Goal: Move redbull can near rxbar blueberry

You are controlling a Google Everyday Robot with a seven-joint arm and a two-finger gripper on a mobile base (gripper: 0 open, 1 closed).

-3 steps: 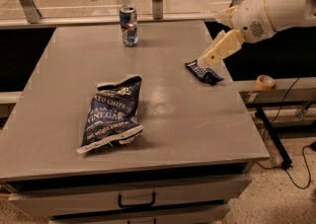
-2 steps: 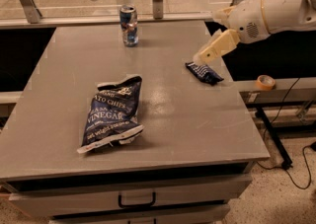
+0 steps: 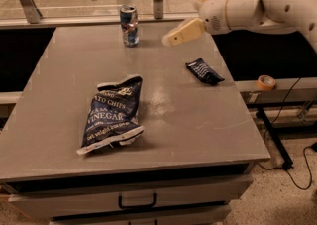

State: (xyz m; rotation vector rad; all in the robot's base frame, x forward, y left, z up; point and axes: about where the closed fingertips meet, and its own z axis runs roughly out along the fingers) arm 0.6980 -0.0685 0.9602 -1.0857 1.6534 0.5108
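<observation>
Camera view: slim blue-and-silver metal redbull can (image 3: 130,25) stood upright at the grey tabletop's (image 3: 198,120) far edge, well apart from the flat navy rxbar blueberry wrapper (image 3: 204,71). Beige tool (image 3: 170,39) hovered between them; whether spread or pressed together, cannot tell. Risk: a sideways approach could topple the can.

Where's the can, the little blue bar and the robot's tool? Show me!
can (image 3: 130,27): camera view, middle of its side.
bar (image 3: 204,71): camera view, middle of the wrapper.
tool (image 3: 172,37): camera view, near its tip, in the air to the right of the can and farther back than the bar.
</observation>
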